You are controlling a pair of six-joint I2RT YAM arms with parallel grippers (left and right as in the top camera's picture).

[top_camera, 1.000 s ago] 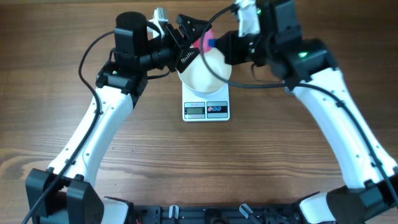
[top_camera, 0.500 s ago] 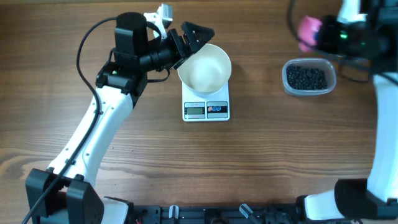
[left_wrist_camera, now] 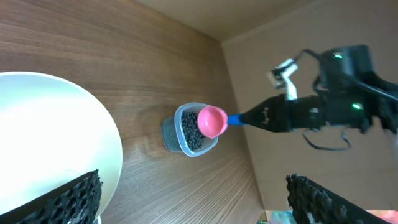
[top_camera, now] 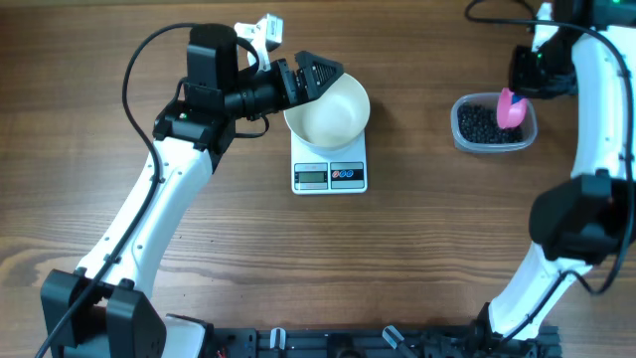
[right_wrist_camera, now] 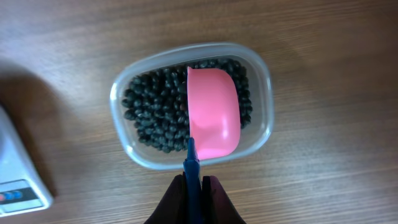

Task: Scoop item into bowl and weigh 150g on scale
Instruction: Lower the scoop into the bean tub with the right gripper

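Note:
The white bowl [top_camera: 333, 114] stands on the white scale [top_camera: 330, 174]. My left gripper [top_camera: 320, 78] hangs open at the bowl's upper left rim; in its wrist view [left_wrist_camera: 196, 208] one finger overlaps the bowl [left_wrist_camera: 50, 137] and nothing is between the fingers. My right gripper [right_wrist_camera: 194, 186] is shut on the blue handle of a pink scoop [right_wrist_camera: 212, 112]. The scoop hovers over the black beads [right_wrist_camera: 155, 112] in a clear tub [right_wrist_camera: 264, 124], and no beads show in it. From overhead, scoop [top_camera: 511, 107] and tub [top_camera: 487, 124] are at the far right.
The tub [left_wrist_camera: 186, 130] and scoop [left_wrist_camera: 212, 120] also show in the left wrist view, with the right arm [left_wrist_camera: 323, 109] behind them. A corner of the scale [right_wrist_camera: 18, 180] shows at the right wrist view's left edge. Bare wooden table lies between scale and tub.
My right arm swung away from the bowl to the right and brought the pink scoop down over the tub of beads. The left gripper has barely moved.

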